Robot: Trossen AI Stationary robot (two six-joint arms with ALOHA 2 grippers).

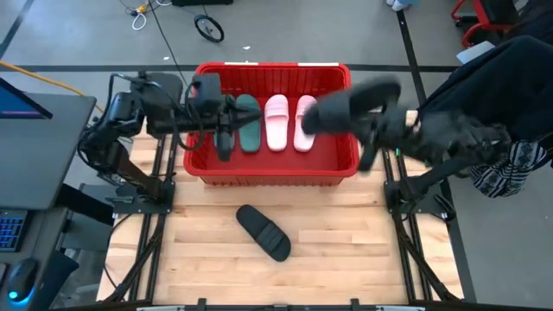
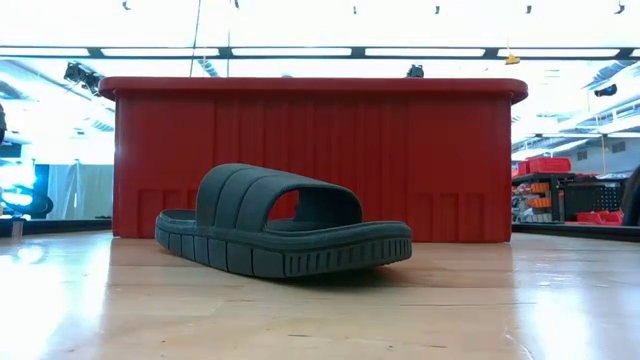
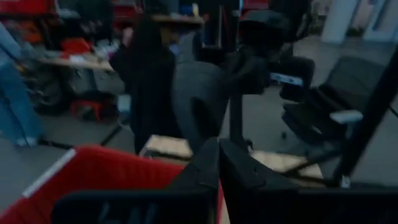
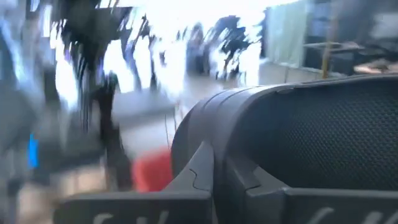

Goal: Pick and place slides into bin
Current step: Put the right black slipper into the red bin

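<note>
The red bin (image 1: 273, 173) stands at the table's far middle. In it lie two dark green slides (image 1: 249, 125) and two pale pink slides (image 1: 276, 123), (image 1: 305, 130), soles down. My right gripper (image 1: 373, 119) is shut on a black slide (image 1: 350, 104) above the bin's right end. My left gripper (image 1: 233, 115) is shut and empty over the bin's left part, pointing toward the table's right; it also shows in the left wrist view (image 3: 219, 155). A second black slide (image 1: 263, 231) rests sole-down on the table in front of the bin and shows in the low view (image 2: 280, 230). My right gripper holds the black slide between its two fingers (image 4: 205, 165), coming from the table's right side. The fingers sit near one rounded end of the slide (image 4: 249, 143); the exact part is hidden by the fingers. The slide is lifted clear, roughly level, above the bin's right end.
The bin's rim (image 2: 310, 88) stands well above the table. Bare wooden table (image 1: 346, 250) lies in front of the bin on both sides of the loose black slide. A dark shape below my left arm cannot be told apart from the arm.
</note>
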